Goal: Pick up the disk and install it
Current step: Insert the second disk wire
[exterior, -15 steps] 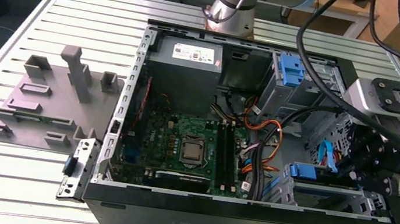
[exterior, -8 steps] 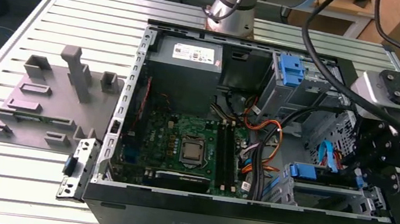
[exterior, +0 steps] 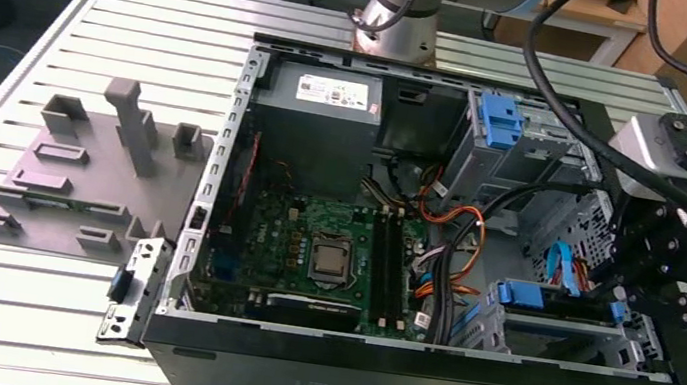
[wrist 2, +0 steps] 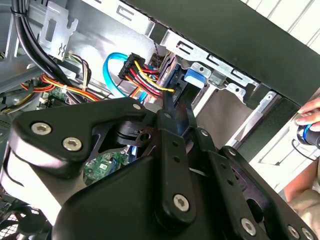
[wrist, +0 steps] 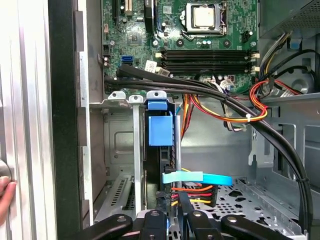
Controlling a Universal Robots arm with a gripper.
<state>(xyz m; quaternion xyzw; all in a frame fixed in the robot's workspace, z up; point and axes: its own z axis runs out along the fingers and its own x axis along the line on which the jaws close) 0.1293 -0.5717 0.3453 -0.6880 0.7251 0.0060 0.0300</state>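
Metal bay [wrist: 137,150] snug around disk [wrist: 160,131]

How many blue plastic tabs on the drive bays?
3: one blue tab on the bay beside the power supply, two on the bay beside the gripper; others may be hidden.

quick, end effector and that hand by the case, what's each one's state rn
End effector: closed on the disk, which stands on edge in the drive bay.
Person's hand: beside the case; whether it holds anything cannot be told.
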